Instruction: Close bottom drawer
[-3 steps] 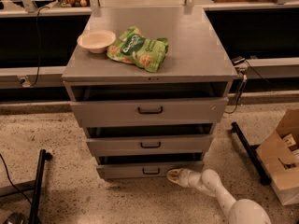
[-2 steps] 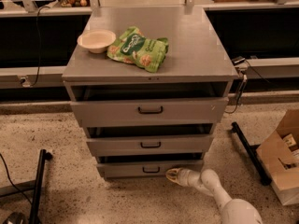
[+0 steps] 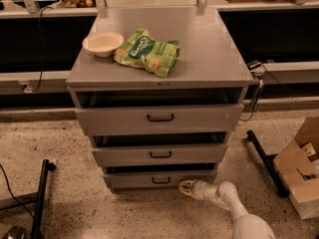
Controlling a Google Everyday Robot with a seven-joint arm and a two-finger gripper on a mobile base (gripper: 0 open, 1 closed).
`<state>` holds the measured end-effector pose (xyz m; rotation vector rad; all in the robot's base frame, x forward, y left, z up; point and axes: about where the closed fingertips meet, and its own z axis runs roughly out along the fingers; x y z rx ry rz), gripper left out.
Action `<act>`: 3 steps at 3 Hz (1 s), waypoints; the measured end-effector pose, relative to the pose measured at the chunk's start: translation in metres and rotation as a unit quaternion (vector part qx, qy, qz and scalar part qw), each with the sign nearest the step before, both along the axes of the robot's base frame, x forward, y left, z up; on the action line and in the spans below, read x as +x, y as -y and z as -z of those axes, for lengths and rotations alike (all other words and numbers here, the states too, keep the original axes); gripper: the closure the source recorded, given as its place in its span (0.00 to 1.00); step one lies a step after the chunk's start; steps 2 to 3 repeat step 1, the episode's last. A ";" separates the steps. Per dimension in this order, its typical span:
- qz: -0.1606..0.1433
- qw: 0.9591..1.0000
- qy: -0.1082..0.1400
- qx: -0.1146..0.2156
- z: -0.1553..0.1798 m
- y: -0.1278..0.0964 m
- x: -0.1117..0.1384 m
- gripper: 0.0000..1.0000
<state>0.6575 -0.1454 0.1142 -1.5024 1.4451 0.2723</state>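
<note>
The bottom drawer (image 3: 160,179) is the slimmest grey front of three on the cabinet, with a small black loop handle at its centre. It stands pulled out a little, with a dark gap above it. My gripper (image 3: 185,187) is low by the floor, just right of the handle and close to the drawer's front at its lower right. The white arm (image 3: 234,208) runs from it down to the bottom right. I cannot tell whether the gripper touches the panel.
The middle drawer (image 3: 160,155) and top drawer (image 3: 160,117) also stand partly out. A white bowl (image 3: 103,43) and a green snack bag (image 3: 147,52) lie on the cabinet top. A cardboard box (image 3: 299,171) and a black bar (image 3: 264,161) are at right; a black stand (image 3: 40,198) is at left.
The gripper and arm have shifted very slightly; the bottom drawer looks unchanged in position.
</note>
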 end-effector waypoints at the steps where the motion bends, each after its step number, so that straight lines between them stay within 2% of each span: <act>1: -0.033 0.998 -0.005 0.044 -0.014 0.008 -0.029 1.00; 3: -0.033 0.998 -0.005 0.044 -0.014 0.008 -0.029 1.00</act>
